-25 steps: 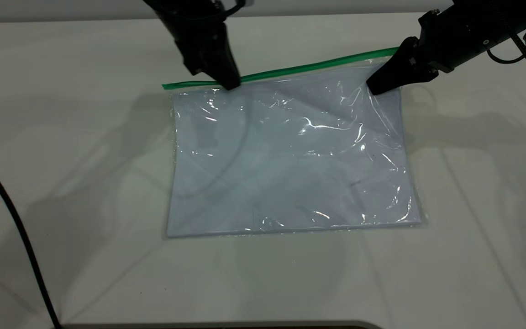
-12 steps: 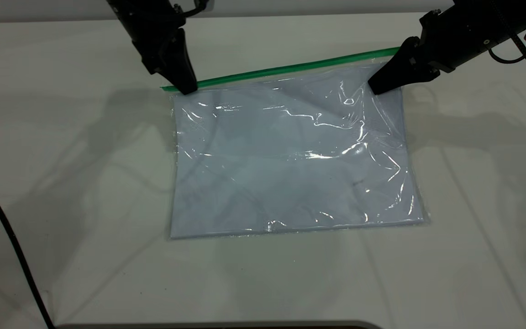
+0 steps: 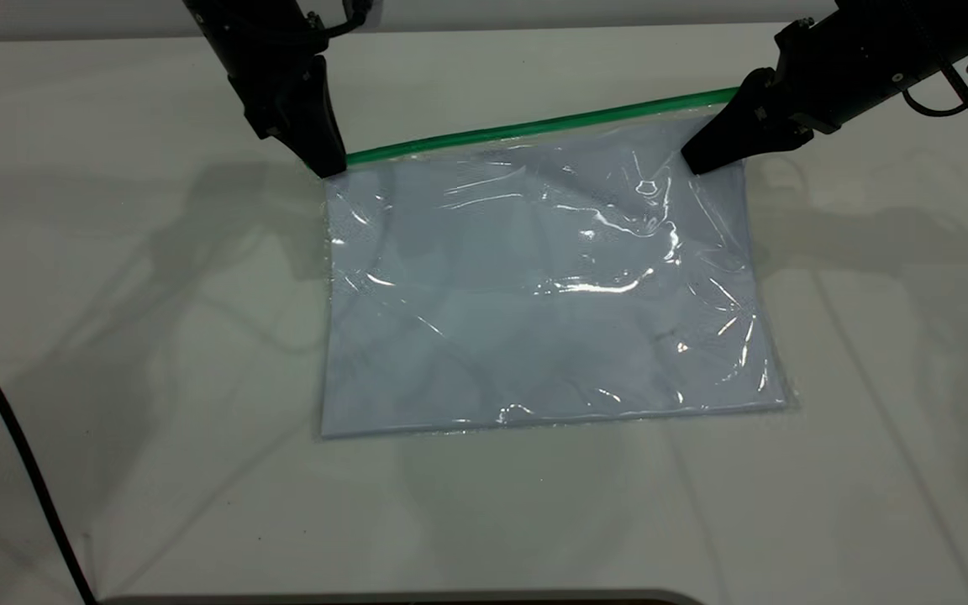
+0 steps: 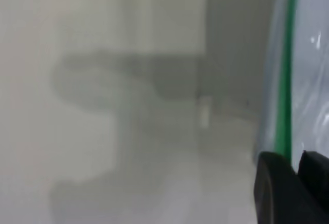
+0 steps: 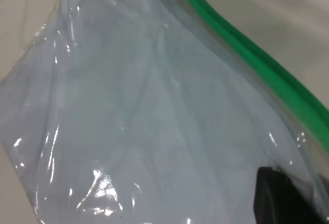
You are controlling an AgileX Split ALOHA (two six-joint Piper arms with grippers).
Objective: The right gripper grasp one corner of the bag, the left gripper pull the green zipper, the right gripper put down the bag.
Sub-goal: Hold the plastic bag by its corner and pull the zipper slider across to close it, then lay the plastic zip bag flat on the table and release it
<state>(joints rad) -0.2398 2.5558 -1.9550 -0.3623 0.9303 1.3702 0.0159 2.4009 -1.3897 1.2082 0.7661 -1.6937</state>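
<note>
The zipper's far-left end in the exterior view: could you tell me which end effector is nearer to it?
Left. The left end effector sits right at that end of the zipper; the right end effector is at the bag's opposite corner.

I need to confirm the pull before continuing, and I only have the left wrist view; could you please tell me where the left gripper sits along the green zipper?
Observer: The left gripper is at the green zipper's far end, at the bag's corner opposite the right arm.
Operator: Thank you. Is the right gripper on the bag?
Observer: Yes, the right gripper is shut on the corner, where the plastic is wrinkled.
Operator: Does the bag lie flat?
Observer: Mostly; it rests on the table, raised slightly at that gripped corner.
</note>
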